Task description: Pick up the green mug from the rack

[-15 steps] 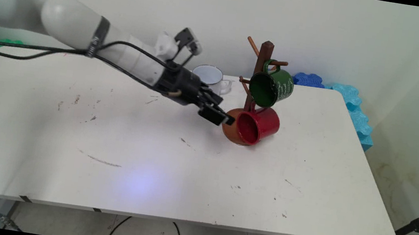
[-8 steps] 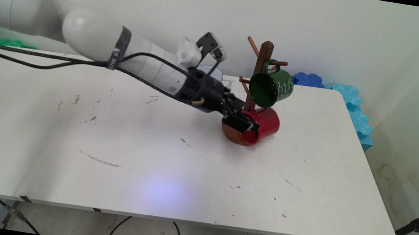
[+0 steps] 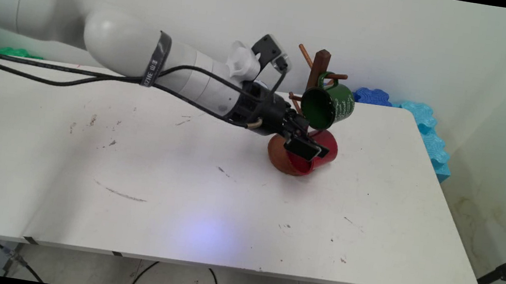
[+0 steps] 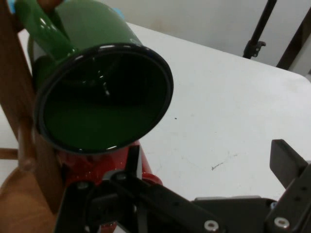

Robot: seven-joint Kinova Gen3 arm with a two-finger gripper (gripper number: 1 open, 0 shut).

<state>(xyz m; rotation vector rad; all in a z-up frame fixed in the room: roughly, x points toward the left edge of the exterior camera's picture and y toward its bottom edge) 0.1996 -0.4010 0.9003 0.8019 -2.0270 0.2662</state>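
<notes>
Red mug (image 3: 326, 148) sits right of centre in the main view, low against the wooden mug tree (image 3: 320, 67). It is tipped on its side over the tree's round brown base (image 3: 278, 157), with its mouth facing the lower left. Whether it hangs from a peg or rests on the base cannot be told. Just above it a green mug (image 3: 331, 104) hangs by its handle from an upper peg, its dark mouth also turned to the lower left.

The gripper (image 3: 306, 146) reaches in from the left and lies across the red mug's mouth. In the hand view its fingers stand wide apart and grip nothing: one finger (image 4: 133, 160) lies along the red mug's rim, though contact cannot be judged. The other (image 4: 289, 165) stands well apart over the bare white table (image 3: 226, 197).

Blue foam blocks (image 3: 424, 120) line the table's far right edge, and a black tripod (image 3: 504, 273) stands at the lower right.
</notes>
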